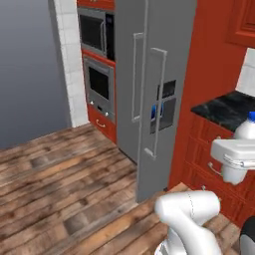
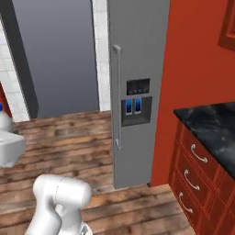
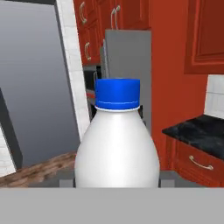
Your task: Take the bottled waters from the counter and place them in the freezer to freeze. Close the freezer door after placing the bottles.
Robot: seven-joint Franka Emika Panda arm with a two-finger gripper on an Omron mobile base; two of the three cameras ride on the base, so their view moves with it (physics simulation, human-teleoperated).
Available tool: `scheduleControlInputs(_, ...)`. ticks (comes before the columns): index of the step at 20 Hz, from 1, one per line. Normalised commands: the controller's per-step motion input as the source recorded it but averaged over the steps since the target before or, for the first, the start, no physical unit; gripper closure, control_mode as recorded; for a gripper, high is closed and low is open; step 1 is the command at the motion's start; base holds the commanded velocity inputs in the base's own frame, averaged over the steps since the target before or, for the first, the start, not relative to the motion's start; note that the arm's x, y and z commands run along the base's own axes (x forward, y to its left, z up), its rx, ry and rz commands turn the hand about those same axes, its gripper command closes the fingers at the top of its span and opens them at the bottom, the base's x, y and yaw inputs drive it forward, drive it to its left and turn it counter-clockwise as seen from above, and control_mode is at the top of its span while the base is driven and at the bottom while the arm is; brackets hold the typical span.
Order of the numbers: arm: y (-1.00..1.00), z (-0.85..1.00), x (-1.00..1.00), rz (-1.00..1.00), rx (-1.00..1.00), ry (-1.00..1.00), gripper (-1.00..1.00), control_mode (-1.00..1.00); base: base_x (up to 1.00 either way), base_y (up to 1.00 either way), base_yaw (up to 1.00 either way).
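A whitish bottled water (image 3: 117,144) with a blue cap (image 3: 117,93) stands upright right in front of the hand camera, and my gripper (image 3: 117,181) is shut on its lower body. The fingers are mostly hidden behind it. The same bottle (image 1: 247,128) pokes up above my white hand at the right edge of the left base view, and shows as the bottle (image 2: 3,121) at the left edge of the right base view. The grey freezer door (image 1: 160,99) with its dark dispenser panel (image 2: 137,103) is partly open, ahead of the bottle. The black counter (image 2: 209,124) lies to its right.
Red drawers (image 2: 195,174) with silver handles sit under the counter. Left of the refrigerator stand a built-in oven (image 1: 99,84) and a microwave (image 1: 93,31) in a red column, then a white tiled pillar (image 1: 69,60). Wooden floor (image 1: 64,184) spreads in front.
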Motion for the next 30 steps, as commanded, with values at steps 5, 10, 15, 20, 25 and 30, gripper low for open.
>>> scheduleControlInputs(5, 0.00, 0.00, 0.00, 0.00, 0.00, 0.00, 1.00, 1.00, 0.18, 0.81, 0.72)
scheduleControlInputs(10, 0.00, 0.00, 0.00, 0.00, 0.00, 0.00, 1.00, 1.00, 0.52, 0.91, 0.44)
scheduleControlInputs(15, 0.00, 0.00, 0.00, 0.00, 0.00, 0.00, 1.00, 1.00, 0.67, 0.42, -0.02)
scheduleControlInputs(20, 0.00, 0.00, 0.00, 0.00, 0.00, 0.00, 1.00, 1.00, 0.64, 0.68, -0.23)
scheduleControlInputs(25, 0.00, 0.00, 0.00, 0.00, 0.00, 0.00, 1.00, 1.00, 0.61, 0.52, -0.40)
scheduleControlInputs(30, 0.00, 0.00, 0.00, 0.00, 0.00, 0.00, 1.00, 1.00, 0.80, 0.19, -0.55)
